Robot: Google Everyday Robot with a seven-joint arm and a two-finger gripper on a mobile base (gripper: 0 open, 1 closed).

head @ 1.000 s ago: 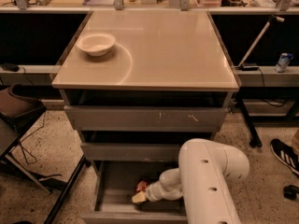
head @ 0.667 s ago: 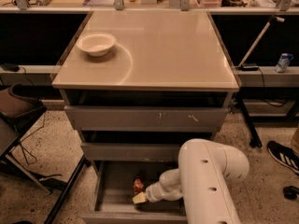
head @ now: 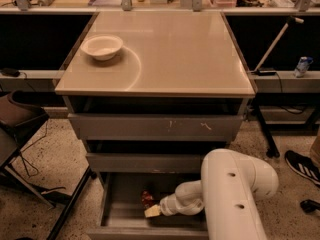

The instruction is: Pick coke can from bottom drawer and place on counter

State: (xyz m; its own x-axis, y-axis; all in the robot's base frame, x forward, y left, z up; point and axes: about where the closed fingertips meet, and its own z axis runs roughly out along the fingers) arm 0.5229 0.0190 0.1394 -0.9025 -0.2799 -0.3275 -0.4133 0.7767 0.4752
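Note:
The bottom drawer (head: pixel 120 219) is pulled open below the two shallower drawers. A small red coke can (head: pixel 146 198) sits inside it, near the middle. My white arm reaches down into the drawer from the right. The gripper (head: pixel 151 211) is inside the drawer, just in front of and below the can, with a pale fingertip right beside it. The beige counter (head: pixel 175 49) spreads above, with a faint circular mark.
A white bowl (head: pixel 102 46) stands on the counter's back left. A dark chair (head: pixel 20 124) and its leg stand at the left. A stand (head: pixel 270 74) leans at the right. A person's shoe (head: pixel 302 166) is on the floor at the right.
The can sits a little further left in the drawer than before. The gripper has stayed close beside it.

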